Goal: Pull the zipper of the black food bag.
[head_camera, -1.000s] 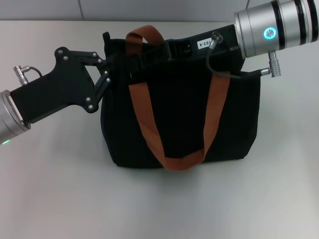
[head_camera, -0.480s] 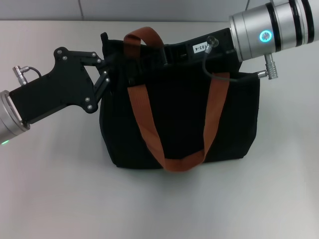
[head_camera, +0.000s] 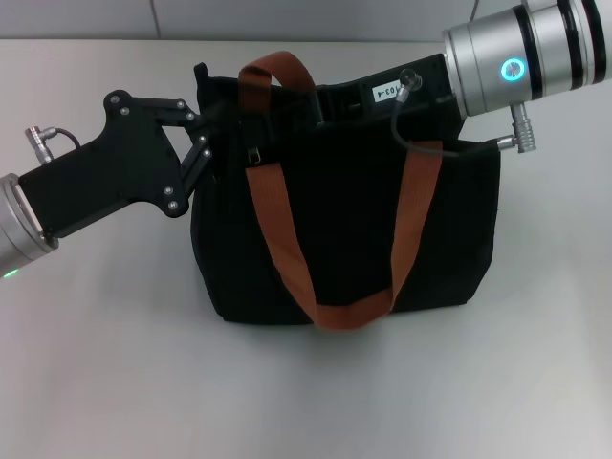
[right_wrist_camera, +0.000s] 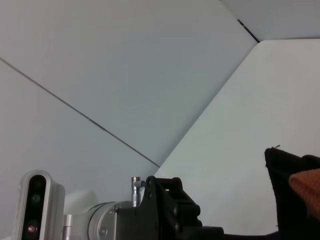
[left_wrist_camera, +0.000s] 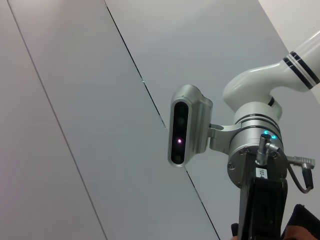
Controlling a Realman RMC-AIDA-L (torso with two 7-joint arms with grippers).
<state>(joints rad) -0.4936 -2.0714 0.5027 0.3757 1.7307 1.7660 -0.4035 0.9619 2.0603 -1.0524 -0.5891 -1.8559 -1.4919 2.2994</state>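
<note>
The black food bag (head_camera: 354,229) stands on the table with its rust-orange strap handles (head_camera: 287,249) draped over the front. A small silver-grey zipper (head_camera: 255,153) tab hangs near the top left, beside the front strap. My left gripper (head_camera: 212,134) reaches in from the left and is shut on the bag's top left corner. My right gripper (head_camera: 287,103) lies along the bag's top edge from the right, its tip hidden behind the strap and black fabric. The right wrist view shows the bag's corner (right_wrist_camera: 287,195) and the left gripper's body (right_wrist_camera: 170,212).
The bag rests on a pale table (head_camera: 115,363) with a light wall behind. A black cable (head_camera: 421,143) from the right wrist loops over the bag's top right. The left wrist view shows the right arm (left_wrist_camera: 260,150) and its wrist camera (left_wrist_camera: 185,132).
My right gripper barely moved along the bag's top edge and is still closing. The bag's top left shifted a little. The left gripper stayed put.
</note>
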